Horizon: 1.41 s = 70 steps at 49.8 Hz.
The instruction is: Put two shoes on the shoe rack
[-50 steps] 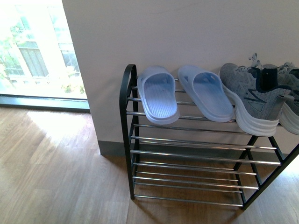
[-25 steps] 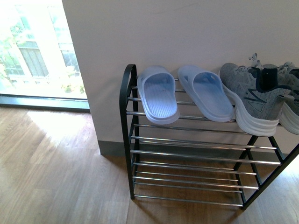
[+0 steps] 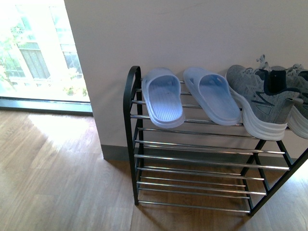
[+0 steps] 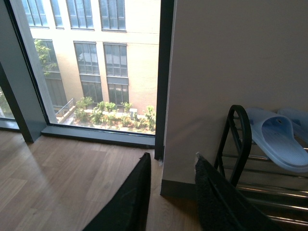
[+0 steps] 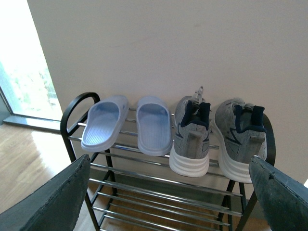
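Two grey knit sneakers (image 5: 193, 139) (image 5: 240, 139) with white soles stand heel-out on the top tier of the black shoe rack (image 5: 159, 185), side by side at its right end. In the front view one sneaker (image 3: 260, 103) shows fully and the other is cut by the frame edge. Two pale blue slides (image 3: 162, 97) (image 3: 211, 95) lie on the same tier at the left. My right gripper (image 5: 169, 166) is open, held back from the rack with nothing between its fingers. My left gripper (image 4: 172, 163) is open and empty, off the rack's left end (image 4: 239, 139).
The rack (image 3: 192, 163) stands against a white wall (image 3: 183, 33), its lower tiers bare. A floor-to-ceiling window (image 4: 91, 67) is to the left. Wooden floor (image 3: 53, 173) lies left of the rack.
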### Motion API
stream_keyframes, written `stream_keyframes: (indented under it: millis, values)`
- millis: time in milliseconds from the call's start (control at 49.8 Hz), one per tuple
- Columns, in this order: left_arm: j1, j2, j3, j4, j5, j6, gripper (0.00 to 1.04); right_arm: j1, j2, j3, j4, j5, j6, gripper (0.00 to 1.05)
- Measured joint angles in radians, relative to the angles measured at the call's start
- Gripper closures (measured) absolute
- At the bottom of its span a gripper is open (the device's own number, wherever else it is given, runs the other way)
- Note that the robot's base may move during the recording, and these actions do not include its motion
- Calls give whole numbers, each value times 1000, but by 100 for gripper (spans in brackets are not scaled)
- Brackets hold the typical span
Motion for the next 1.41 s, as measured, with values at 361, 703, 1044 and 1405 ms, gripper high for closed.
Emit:
stream_keyframes:
  millis: [361, 703, 1044, 1405]
  values:
    - [0, 0, 0, 0, 0, 2, 8, 0, 0, 0, 0, 0, 0, 9]
    - [0, 0, 0, 0, 0, 2, 9, 0, 0, 0, 0, 0, 0, 9]
    - [0, 0, 0, 0, 0, 2, 9, 0, 0, 0, 0, 0, 0, 9]
    - [0, 0, 0, 0, 0, 2, 9, 0, 0, 0, -1, 0, 2, 9]
